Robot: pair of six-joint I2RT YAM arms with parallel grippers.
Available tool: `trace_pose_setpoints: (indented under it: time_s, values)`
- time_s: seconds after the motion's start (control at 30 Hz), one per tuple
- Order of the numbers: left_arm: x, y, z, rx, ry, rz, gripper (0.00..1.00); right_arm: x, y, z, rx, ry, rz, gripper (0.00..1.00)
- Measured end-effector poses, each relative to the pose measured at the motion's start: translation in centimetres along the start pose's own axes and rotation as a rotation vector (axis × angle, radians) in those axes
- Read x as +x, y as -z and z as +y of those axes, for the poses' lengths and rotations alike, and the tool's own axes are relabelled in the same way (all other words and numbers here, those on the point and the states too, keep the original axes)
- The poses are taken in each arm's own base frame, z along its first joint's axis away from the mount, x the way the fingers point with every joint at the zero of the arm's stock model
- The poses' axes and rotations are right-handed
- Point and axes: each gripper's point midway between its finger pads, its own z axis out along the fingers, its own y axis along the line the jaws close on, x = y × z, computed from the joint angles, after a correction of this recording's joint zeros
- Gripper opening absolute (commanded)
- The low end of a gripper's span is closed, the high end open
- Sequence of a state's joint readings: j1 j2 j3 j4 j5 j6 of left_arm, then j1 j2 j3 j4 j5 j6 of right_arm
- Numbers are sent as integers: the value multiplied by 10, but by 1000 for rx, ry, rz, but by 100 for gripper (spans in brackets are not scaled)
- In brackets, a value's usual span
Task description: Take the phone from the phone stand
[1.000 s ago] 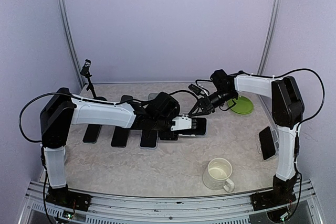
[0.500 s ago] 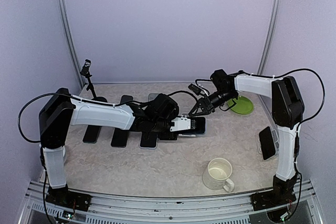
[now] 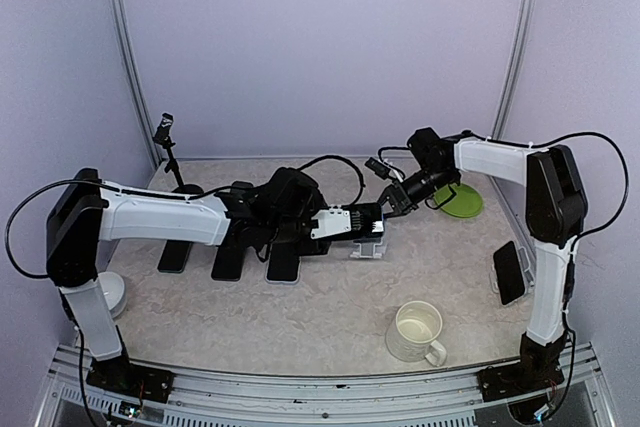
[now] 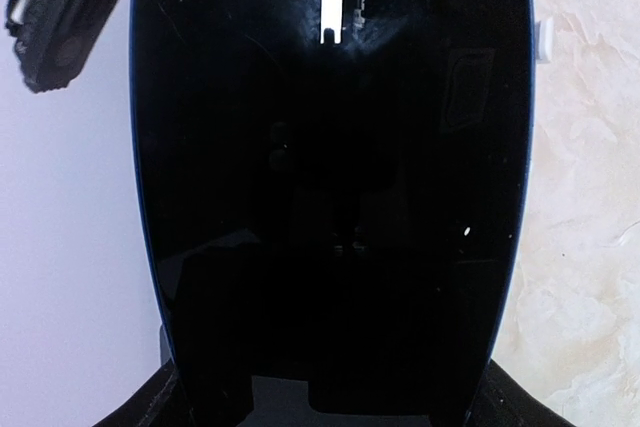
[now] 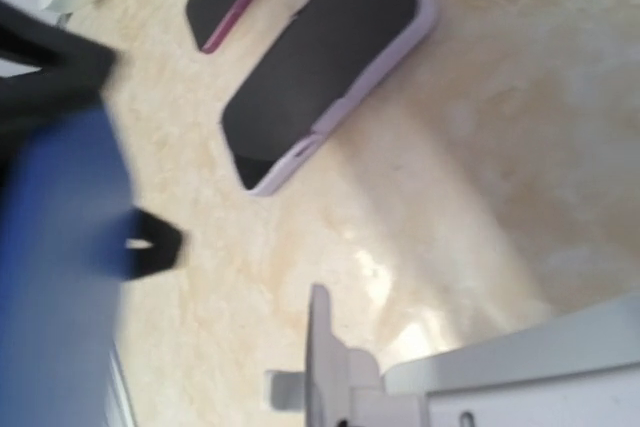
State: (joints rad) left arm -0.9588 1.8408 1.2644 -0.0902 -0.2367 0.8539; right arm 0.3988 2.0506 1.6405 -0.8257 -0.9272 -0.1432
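The phone (image 4: 330, 197) is clamped between the fingers of the left gripper (image 3: 365, 219) and is held just above the clear phone stand (image 3: 368, 249). Whether it touches the stand cannot be told. In the left wrist view, most of the picture is filled by its glossy black screen, and a thin blue edge is seen down each side.

The right gripper (image 3: 392, 203) is held just behind and to the right of the stand, close to the far end of the phone. Its fingers are closed on the edge of the stand.

The stand is set on a pale marbled table (image 3: 330, 307). To the left of the stand, three dark phones (image 3: 228, 257) are laid flat in a row. A green plate (image 3: 460, 202) is seen to the right of the stand and farther back. A cream mug (image 3: 415, 332) is placed upright nearer than the stand and to its right, well apart from it. A further dark handset (image 3: 508, 272) is seen far right of the stand, beside the right arm. A small black tripod (image 3: 168, 147) is placed far left of the stand, at the back.

The table is closed in by plain lavender walls (image 3: 320, 47).
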Motion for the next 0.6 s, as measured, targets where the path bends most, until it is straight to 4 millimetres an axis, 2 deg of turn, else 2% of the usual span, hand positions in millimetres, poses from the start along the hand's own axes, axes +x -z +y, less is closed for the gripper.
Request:
trace_pose_setpoints:
  time_s: [0.13, 0.27, 0.47, 0.6]
  values:
    - [-5, 14, 15, -38, 38, -34, 32, -3, 8, -13, 47, -6, -18, 0]
    - [-2, 30, 27, -60, 98, -65, 32, -16, 17, -22, 70, 10, -63, 0]
    - [10, 44, 49, -98, 213, -87, 32, -67, 22, -33, 58, 113, -154, 0]
    - [16, 50, 63, -110, 318, -105, 33, -85, 12, -51, 39, 161, -169, 0]
